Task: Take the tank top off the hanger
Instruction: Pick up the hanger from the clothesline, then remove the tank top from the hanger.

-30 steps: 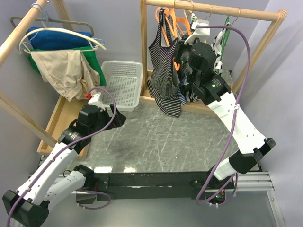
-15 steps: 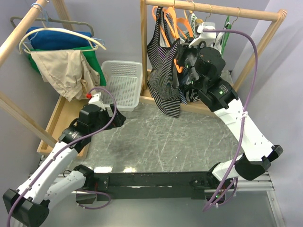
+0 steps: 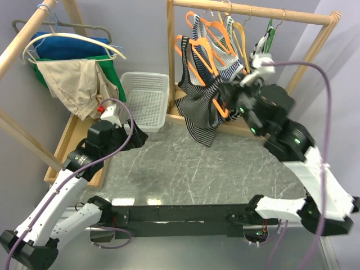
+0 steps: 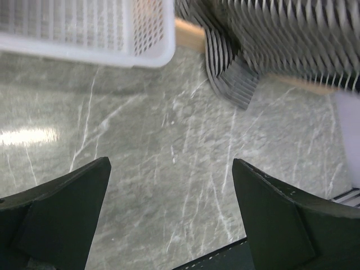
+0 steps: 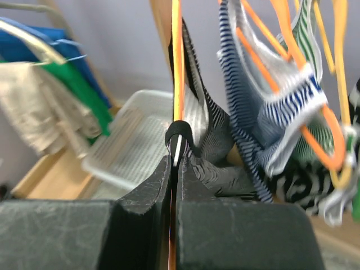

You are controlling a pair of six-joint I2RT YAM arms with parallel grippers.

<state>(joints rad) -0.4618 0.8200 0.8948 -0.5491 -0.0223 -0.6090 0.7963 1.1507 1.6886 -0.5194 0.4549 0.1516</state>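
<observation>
Jaws of left gripper (image 4: 171,214) wide, idle over marble table (image 4: 169,146) near white basket (image 4: 84,28). Centre: striped tank top (image 3: 197,112) draped on orange hanger (image 5: 178,67), which right gripper (image 5: 175,163) pinches shut. Step: carrying hanger and top away from rail. Next, likely: left takes fabric, slides straps off.

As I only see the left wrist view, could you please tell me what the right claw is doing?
Observer: The right claw is shut on an orange hanger, with the strap of the tank top at its tips.
Operator: Where is that claw, please?
Observer: Up near the rail, right of the tank top.
Operator: Is anything close by?
Observer: A blue-striped top hangs just right of the hanger.
</observation>
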